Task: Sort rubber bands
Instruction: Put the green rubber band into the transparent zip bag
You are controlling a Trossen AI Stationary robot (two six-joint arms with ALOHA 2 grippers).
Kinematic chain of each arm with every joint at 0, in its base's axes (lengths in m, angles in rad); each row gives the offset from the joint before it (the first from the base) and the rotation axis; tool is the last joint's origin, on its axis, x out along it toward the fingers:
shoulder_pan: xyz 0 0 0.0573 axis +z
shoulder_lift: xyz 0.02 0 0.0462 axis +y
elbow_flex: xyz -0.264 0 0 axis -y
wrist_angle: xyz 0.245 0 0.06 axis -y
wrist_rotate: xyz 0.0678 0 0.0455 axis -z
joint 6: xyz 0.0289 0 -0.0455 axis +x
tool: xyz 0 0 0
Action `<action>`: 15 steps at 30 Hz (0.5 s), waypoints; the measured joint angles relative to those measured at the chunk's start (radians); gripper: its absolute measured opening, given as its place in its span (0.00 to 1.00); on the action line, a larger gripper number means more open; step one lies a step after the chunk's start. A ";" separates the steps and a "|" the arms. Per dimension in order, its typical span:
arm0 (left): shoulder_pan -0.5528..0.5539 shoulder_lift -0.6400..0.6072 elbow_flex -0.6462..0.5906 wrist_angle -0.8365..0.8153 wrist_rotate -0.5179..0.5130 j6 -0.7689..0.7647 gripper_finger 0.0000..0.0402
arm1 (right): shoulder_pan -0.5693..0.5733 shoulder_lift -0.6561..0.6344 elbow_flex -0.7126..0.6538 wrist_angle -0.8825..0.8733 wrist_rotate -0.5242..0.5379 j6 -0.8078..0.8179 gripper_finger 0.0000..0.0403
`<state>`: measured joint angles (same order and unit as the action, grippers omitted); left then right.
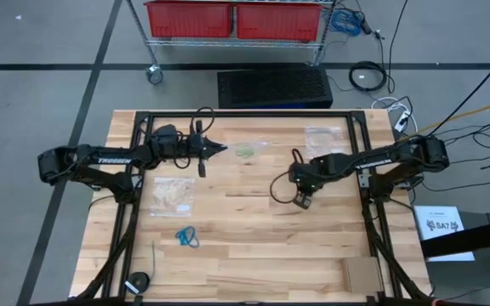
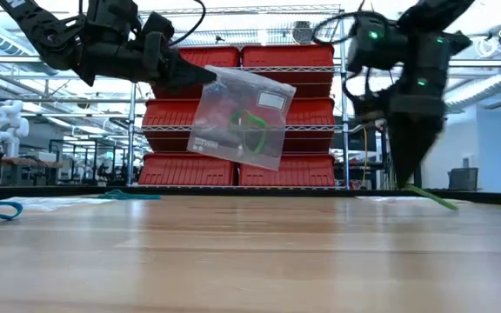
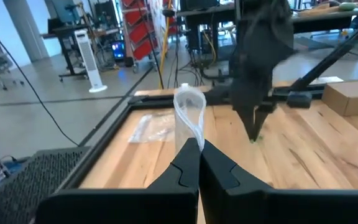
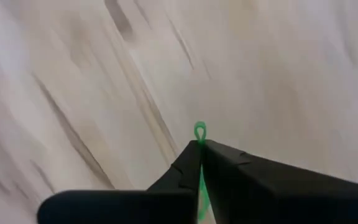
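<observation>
The right gripper (image 4: 200, 144) is clenched on a thin, light-green rubber band (image 4: 199, 131), whose small loop pokes out just past its fingertips above the wooden tabletop (image 1: 253, 229). The band looks featherlight, limp and stretchy (likely to slip free), so a pinch across both strands suits it. The left gripper (image 3: 199, 144) is pinched on the rim of a clear plastic zip bag (image 2: 240, 117), held up in the air.

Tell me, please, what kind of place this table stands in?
Probably a robotics lab or workshop: a wire shelf of red plastic bins stands behind the light wooden table, black cables lie on the grey floor, and desks fill the room beyond.
</observation>
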<state>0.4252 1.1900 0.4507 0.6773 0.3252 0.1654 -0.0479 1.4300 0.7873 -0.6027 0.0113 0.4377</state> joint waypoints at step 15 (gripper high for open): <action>-0.011 0.001 -0.003 -0.037 0.009 -0.003 0.00 | -0.005 0.050 0.406 0.335 0.334 -0.376 0.00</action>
<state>0.4137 1.1908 0.4473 0.6399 0.3338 0.1627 -0.0528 1.4796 1.1933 -0.2679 0.3458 0.0615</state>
